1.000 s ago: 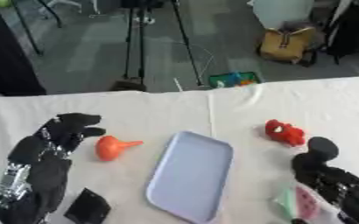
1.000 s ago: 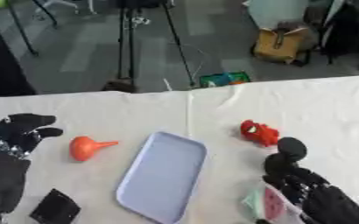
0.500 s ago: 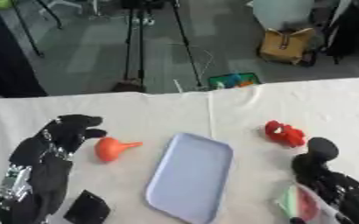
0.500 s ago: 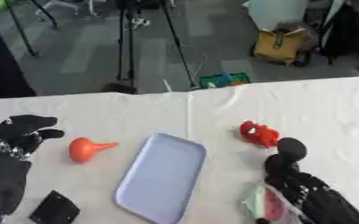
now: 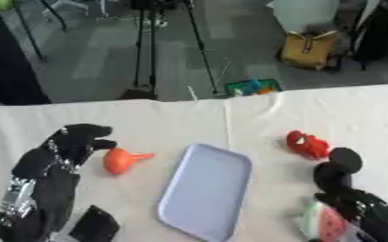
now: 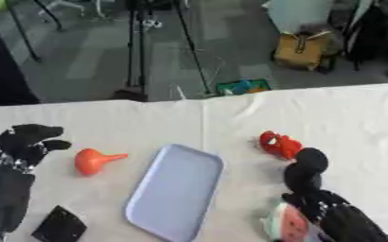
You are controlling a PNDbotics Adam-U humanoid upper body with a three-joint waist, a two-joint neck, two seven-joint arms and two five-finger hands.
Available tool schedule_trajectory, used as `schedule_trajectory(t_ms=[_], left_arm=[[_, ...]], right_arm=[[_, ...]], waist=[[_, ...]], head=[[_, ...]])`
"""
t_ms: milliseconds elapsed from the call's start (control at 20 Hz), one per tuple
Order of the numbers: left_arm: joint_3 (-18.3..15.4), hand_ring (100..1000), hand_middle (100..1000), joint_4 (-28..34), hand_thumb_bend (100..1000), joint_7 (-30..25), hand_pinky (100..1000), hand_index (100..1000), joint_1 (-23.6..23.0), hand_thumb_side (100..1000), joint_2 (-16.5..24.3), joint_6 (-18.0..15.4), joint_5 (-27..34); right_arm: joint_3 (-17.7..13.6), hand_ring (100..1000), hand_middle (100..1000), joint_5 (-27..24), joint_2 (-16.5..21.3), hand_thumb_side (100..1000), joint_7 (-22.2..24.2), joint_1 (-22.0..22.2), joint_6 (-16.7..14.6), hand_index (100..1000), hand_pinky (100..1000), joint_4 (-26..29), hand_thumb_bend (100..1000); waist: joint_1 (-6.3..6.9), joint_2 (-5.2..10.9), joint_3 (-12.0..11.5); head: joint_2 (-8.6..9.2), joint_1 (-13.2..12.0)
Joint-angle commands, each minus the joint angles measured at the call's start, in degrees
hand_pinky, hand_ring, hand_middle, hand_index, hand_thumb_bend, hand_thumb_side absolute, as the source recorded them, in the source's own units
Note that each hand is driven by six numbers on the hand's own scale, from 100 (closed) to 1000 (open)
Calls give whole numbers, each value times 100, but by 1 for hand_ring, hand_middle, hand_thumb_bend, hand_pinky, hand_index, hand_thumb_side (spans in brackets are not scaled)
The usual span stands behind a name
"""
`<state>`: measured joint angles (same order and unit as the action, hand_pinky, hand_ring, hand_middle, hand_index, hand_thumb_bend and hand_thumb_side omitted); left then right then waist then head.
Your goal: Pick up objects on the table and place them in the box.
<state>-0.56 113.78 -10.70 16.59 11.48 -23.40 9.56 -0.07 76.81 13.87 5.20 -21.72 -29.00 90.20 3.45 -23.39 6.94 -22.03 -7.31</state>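
Bench (image 5: 172, 118) covered with a wrinkled white cloth; beyond its far edge, grey floor with a black tripod (image 5: 147, 47) and a yellow bag (image 5: 309, 49). Lavender tray (image 5: 206, 191) lies at centre. Orange funnel-shaped object (image 5: 119, 159) rests to its left, just beside the left hand (image 5: 69, 144), whose fingers are curled and hold nothing. Red toy (image 5: 306, 144) lies right of the tray. Right hand (image 6: 309, 177) is near it; finger state cannot be determined. Watermelon-slice object (image 6: 284, 222) sits at that hand's fingers. Black flat object (image 6: 61, 227) lies lower left.

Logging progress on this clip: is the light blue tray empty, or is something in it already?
Empty. The light blue tray shows only bare surface; the orange funnel-shaped toy and red toy lie beside it on the tablecloth.
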Motion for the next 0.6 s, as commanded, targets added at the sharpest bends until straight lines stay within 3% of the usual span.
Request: schedule_trajectory(t_ms=[50, 200, 250, 350, 600], left_arm=[[3, 798, 713, 81, 130, -11, 735, 736, 68, 1000, 35, 16, -5], [-2, 799, 713, 81, 130, -14, 735, 736, 65, 1000, 41, 22, -8], [-2, 799, 713, 81, 130, -15, 735, 736, 64, 1000, 43, 24, -8], [-1, 799, 714, 81, 130, -19, 735, 736, 61, 1000, 44, 32, -8], [-6, 800, 714, 81, 130, -26, 736, 736, 54, 1000, 50, 42, -6]], right_arm=[[9, 946, 781, 72, -7, 913, 90, 11, 10, 962, 840, -197, 419], [8, 933, 707, 73, 2, 901, -21, 35, 64, 946, 834, -175, 422], [8, 904, 598, 57, 8, 877, -65, 44, 81, 915, 824, -148, 429], [8, 869, 517, -14, 26, 848, -183, 74, 134, 868, 814, -50, 436], [13, 816, 439, -239, 67, 795, -372, 159, 262, 766, 800, 142, 432]], waist=[[-7, 77, -27], [-20, 79, -26], [-25, 82, -23], [-35, 89, -15], [-52, 103, -2]], head=[[25, 18], [2, 5], [-4, -1], [-8, -12], [-5, -23]])
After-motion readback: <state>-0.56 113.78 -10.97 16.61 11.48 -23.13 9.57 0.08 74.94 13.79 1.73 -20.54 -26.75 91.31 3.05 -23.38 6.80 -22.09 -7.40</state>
